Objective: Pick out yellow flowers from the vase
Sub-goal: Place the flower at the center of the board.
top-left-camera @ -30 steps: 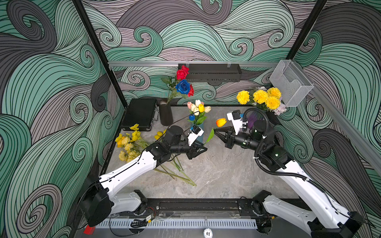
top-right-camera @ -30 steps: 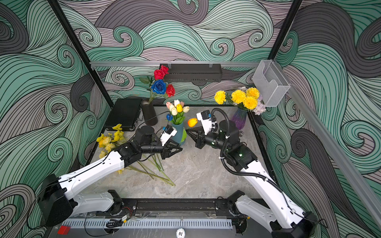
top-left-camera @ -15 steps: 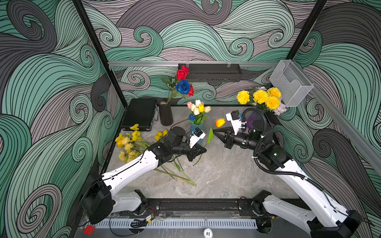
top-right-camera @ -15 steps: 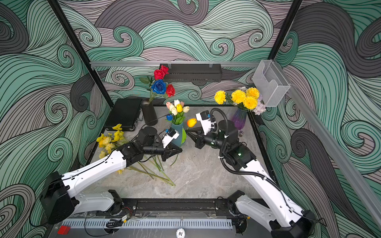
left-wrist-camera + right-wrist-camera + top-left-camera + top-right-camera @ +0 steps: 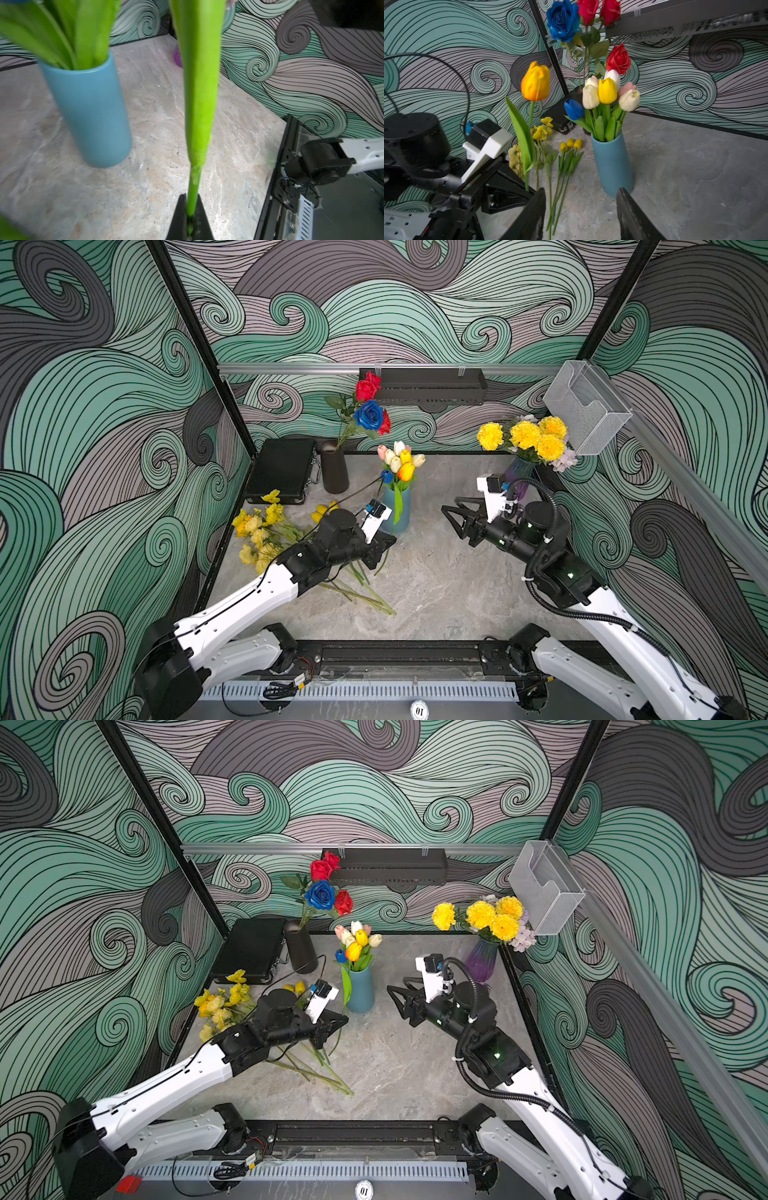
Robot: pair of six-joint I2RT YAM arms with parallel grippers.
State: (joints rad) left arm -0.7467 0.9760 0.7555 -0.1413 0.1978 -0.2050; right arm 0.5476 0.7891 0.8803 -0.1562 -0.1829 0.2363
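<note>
Left claw pinches an orange-yellow tulip by its stem beside the blue vase, which holds white, pink, blue and yellow tulips; right claw gapes empty.

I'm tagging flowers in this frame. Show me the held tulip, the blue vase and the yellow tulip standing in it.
held tulip (image 5: 535,83): right wrist view, on its orange-yellow bloom.
blue vase (image 5: 612,166): right wrist view, on its front wall.
yellow tulip in the vase (image 5: 607,91): right wrist view, on its bloom.
</note>
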